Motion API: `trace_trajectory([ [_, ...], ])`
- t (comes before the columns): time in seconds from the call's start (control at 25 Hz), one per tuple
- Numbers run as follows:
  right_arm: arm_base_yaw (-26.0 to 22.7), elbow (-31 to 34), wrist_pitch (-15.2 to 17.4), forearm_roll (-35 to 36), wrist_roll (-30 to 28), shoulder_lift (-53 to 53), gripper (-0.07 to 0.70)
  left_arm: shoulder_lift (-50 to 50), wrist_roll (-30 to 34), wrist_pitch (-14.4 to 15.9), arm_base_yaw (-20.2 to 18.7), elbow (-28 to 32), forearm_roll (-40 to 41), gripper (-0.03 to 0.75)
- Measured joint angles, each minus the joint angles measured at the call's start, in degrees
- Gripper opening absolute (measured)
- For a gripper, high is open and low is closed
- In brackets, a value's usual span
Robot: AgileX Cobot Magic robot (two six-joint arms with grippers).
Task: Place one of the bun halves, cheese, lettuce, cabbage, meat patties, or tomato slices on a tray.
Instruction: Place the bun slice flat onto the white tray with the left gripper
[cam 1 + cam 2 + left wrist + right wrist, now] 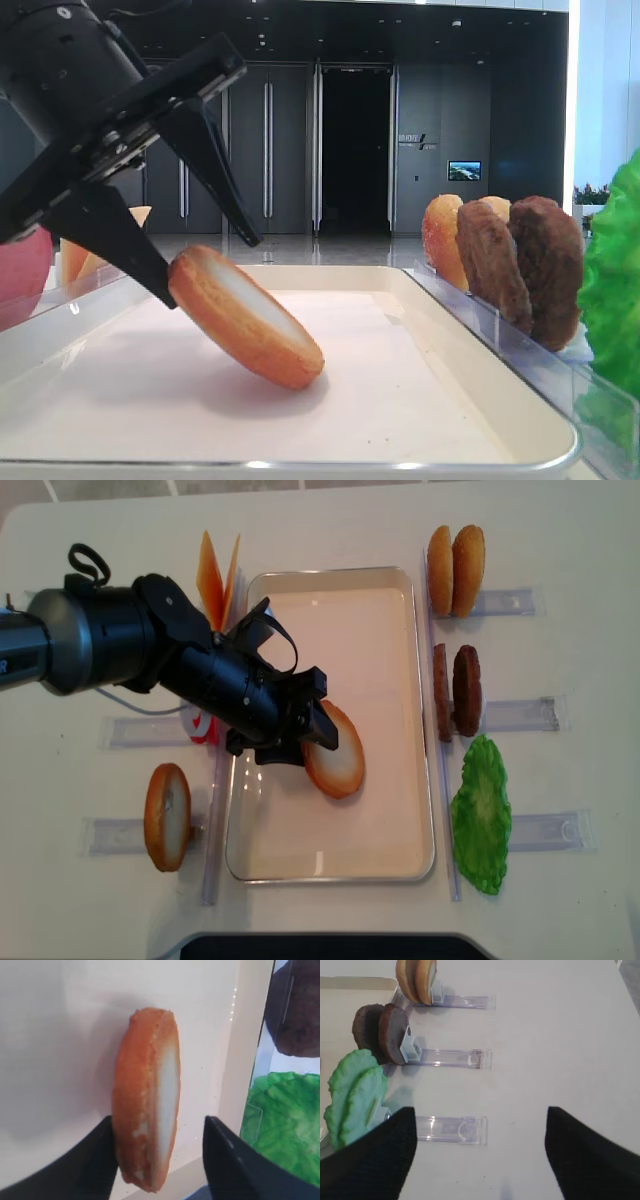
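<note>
Cheese [217, 568] only in overhead and exterior high views

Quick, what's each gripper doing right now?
Left gripper: open, jaws around the tilted bun half on the tray.
Right gripper: open, empty.

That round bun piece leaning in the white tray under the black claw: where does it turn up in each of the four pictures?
Exterior high: bun half, lower left of centre, tilted on the tray.
Right wrist: not in it; only a corner of the tray shows.
Left wrist: centre, on edge between the left claw's fingers.
Overhead (realsense): centre, beside the left claw.
Shared landmark: the meat patties.
</note>
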Motion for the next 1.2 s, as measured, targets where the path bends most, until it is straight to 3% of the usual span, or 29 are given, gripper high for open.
trace_trajectory([
  [0.36,0.00,0.00,0.00,0.00,0.00,0.00,0.535,0.00,-6.54,1.44,0.00,0.00,6.10,0.503],
  [1.2,0.00,0.00,0.00,0.00,0.00,0.00,0.535,0.00,-11.58,3.21,0.00,0.00,9.57,0.690],
])
